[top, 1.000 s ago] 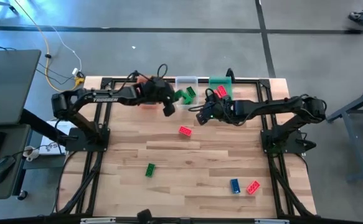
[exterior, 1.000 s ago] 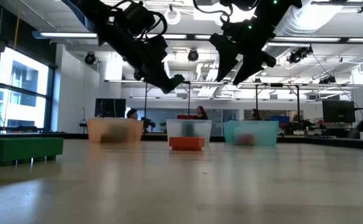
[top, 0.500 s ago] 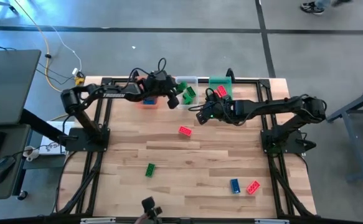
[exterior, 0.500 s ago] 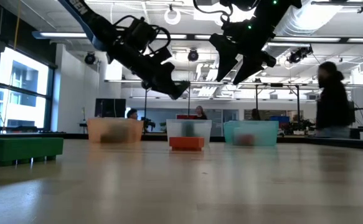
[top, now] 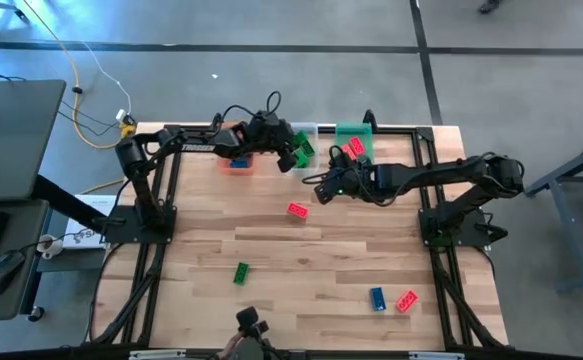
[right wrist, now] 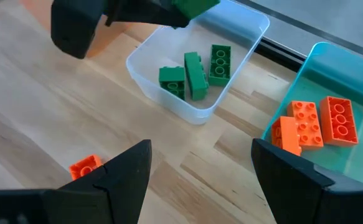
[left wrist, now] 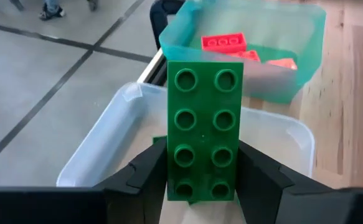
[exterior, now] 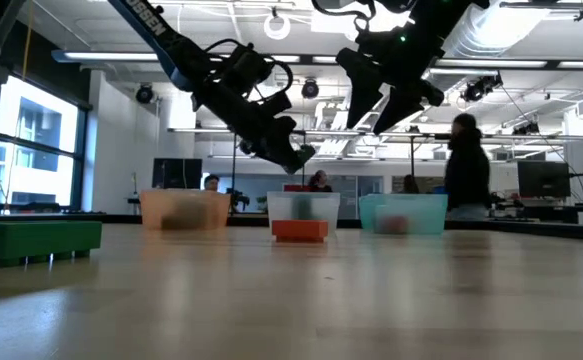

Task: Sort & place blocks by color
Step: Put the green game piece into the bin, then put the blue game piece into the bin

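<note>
Overhead, table-level and two wrist views

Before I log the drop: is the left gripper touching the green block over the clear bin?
Touching. The left wrist view shows the green block between both fingers of the left gripper, above the clear bin.

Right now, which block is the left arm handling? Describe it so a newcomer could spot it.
Find the clear bin at the table's far edge, between the orange and green bins. Above it, the left gripper holds a green block with eight studs, the only block in the air.
</note>
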You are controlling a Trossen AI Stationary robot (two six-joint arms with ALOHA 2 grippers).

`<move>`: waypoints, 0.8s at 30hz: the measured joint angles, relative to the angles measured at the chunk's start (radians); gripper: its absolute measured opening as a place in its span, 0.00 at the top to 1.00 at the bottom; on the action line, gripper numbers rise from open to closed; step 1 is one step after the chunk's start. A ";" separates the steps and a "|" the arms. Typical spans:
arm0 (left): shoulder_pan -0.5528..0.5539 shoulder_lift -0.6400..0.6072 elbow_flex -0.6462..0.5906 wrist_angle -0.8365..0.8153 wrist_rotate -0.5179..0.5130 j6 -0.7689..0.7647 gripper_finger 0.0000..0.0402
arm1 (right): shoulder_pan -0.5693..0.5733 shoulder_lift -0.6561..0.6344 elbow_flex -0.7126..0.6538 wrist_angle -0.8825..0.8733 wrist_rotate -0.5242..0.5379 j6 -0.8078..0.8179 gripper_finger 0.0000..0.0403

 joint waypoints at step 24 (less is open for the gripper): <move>-0.018 -0.095 0.001 -0.151 -0.003 0.007 0.42 | 0.202 0.000 0.000 -0.119 -0.273 0.317 0.35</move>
